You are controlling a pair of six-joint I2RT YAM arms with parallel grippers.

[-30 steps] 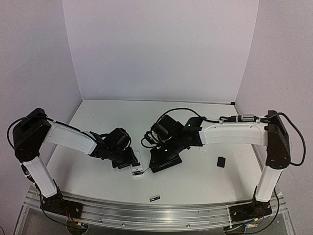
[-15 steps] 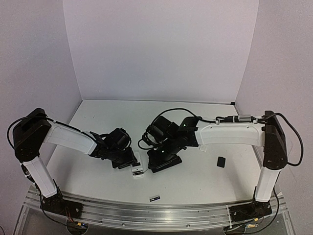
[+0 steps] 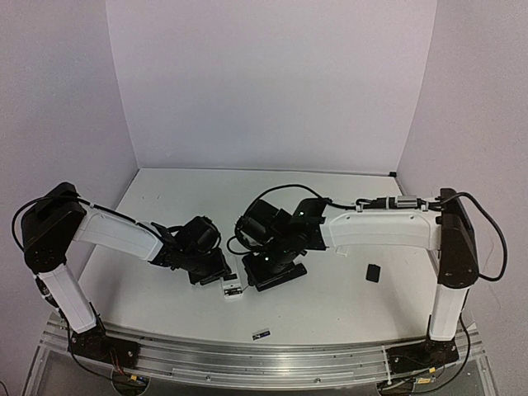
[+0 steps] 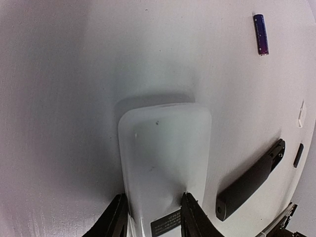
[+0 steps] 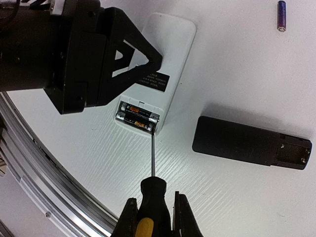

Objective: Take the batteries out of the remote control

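Observation:
The white remote (image 5: 158, 64) lies back up with its compartment open, and two batteries (image 5: 138, 117) sit in it side by side. My left gripper (image 4: 154, 217) is shut on the white remote's sides (image 4: 165, 158) and holds it on the table (image 3: 233, 289). My right gripper (image 5: 155, 219) is shut on the screwdriver (image 5: 152, 197) with the yellow-and-black handle. The screwdriver's tip touches the right end of the nearer battery. A loose battery (image 5: 281, 16) lies apart on the table, also in the top view (image 3: 261, 334) and the left wrist view (image 4: 261, 34).
A black remote (image 5: 252, 143) lies flat just right of the white one, also in the left wrist view (image 4: 249, 182). A small flat black cover (image 3: 373, 272) lies to the right. The table's metal front rail (image 3: 264, 359) runs close below the remotes.
My right arm has moved slightly left and kept the screwdriver tip at the white remote's open compartment. My left gripper has stayed on the remote.

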